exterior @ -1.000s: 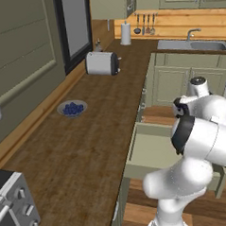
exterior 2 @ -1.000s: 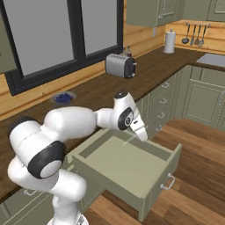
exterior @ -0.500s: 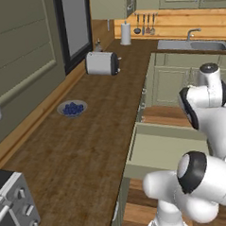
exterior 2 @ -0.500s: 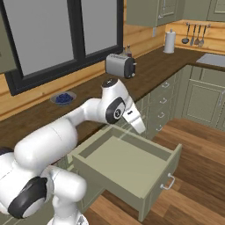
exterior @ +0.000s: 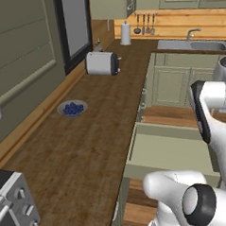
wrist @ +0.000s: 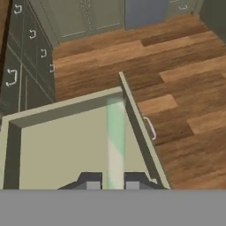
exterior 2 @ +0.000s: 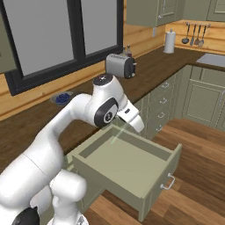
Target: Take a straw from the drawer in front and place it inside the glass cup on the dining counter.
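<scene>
The straw (wrist: 115,141) was pinched between my fingertips (wrist: 91,180), jaws drawn together on its upper end, the rest hanging down over the open drawer (exterior 2: 132,169). In the right base view it hung below my gripper (exterior 2: 137,126), above the drawer's inside. So thin a stick could have pivoted or slid free on a fast swing, or snagged the drawer's front wall.

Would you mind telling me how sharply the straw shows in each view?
Hand view: straw a blurry, see-through pale band running from the claw over the drawer. Right base view: a faint thin streak.
</scene>
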You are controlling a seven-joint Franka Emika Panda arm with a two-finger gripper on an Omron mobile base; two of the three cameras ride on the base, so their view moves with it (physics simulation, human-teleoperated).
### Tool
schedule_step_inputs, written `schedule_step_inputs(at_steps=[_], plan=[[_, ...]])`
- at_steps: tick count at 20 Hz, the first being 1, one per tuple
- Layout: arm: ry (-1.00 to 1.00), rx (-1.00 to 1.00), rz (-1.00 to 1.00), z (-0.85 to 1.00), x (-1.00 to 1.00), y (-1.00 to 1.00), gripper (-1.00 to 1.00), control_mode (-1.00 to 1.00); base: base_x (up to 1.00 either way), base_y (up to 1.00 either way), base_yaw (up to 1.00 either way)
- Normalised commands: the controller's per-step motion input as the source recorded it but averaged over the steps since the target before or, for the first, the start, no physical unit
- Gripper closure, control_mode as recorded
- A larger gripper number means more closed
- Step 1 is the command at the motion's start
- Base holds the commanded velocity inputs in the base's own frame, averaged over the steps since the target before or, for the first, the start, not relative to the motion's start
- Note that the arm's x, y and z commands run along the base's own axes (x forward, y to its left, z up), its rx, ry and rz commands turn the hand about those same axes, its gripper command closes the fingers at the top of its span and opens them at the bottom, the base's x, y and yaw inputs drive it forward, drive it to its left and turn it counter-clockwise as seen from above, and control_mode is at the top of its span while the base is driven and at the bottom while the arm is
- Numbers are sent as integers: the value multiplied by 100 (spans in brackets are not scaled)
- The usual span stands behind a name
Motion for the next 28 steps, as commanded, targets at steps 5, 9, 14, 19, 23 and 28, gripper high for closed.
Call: schedule_step_inputs(at_steps=[5,9,14,19,23,28], plan=[[0,-2,28,7,-51,19,100,-100,0,0,0],[-2,-4,17,1,-15,13,100,-100,0,0,0],[1,-2,1,0,0,3,100,-100,0,0,0],[3,-1,0,-4,0,5,100,-100,0,0,0],[0,-3,0,-4,-1,9,100,100,-15,9,1],[0,0,0,0,0,0,100,100,-73,3,-3]])
